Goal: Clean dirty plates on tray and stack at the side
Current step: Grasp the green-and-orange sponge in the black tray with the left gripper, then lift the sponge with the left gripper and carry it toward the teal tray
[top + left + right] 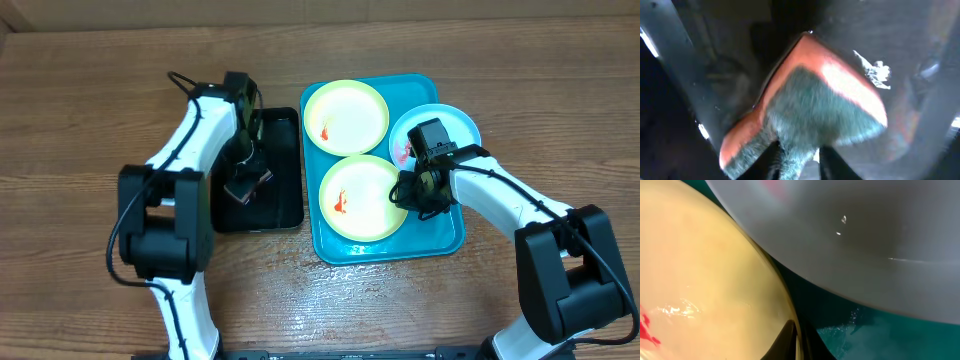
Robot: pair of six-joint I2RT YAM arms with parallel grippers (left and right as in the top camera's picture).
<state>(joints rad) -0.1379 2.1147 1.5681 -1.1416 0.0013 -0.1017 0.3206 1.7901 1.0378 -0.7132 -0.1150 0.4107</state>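
The turquoise tray [445, 240] holds two pale yellow plates: a far one [345, 115] and a near one [360, 197], each with a red-orange smear. A white plate [455, 125] with a red smear rests on the tray's right rim. My right gripper [405, 190] is shut on the near yellow plate's right rim [785, 310], one finger on each side of the edge; the white plate [865, 240] looms above it. My left gripper [247, 180] is over the black tray [285, 205], closing on an orange sponge with a green scrub side [810, 95].
The black tray [920, 60] looks wet, with a small white scrap [875, 72] on it. Bare wooden table [90, 120] lies left of the black tray and in front of both trays [380, 300].
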